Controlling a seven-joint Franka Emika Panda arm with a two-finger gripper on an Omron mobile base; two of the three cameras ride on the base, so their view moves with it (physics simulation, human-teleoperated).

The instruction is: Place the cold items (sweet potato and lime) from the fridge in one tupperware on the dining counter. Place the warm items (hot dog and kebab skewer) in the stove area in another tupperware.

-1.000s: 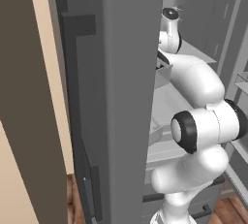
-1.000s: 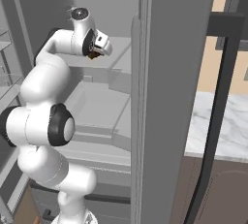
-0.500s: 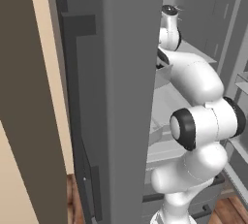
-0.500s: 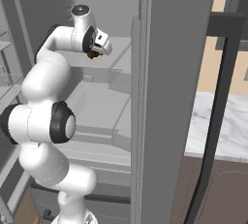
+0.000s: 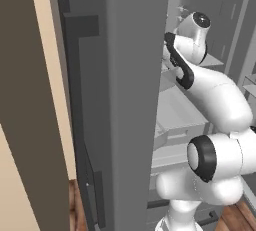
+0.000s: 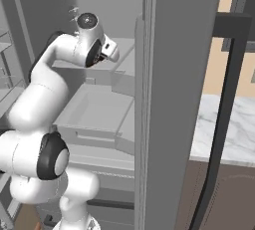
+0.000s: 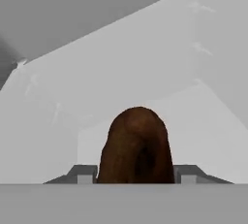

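In the hand view a dark brown sweet potato [image 7: 137,145] stands between my two fingertips [image 7: 83,173], which press against its sides. My gripper [image 7: 135,175] is shut on it, just above a pale grey shelf inside the fridge [image 6: 169,74]. From the right base view the gripper [image 6: 110,54] reaches in at upper-shelf height, and the sweet potato is hidden by the hand. In the left base view the fridge door [image 5: 130,100] covers the hand. The lime, hot dog, kebab skewer and both tupperware are out of view.
Grey fridge shelves and a drawer [image 6: 94,109] lie below the hand. The open fridge door edge stands close on the arm's right side. A white marble counter [image 6: 234,134] lies beyond a dark upright bar [image 6: 224,99]. A tan wall [image 5: 50,75] is to the left.
The jaws have closed on the sweet potato. The arm's elbow has dropped lower while the hand stays at about the same spot in the fridge.
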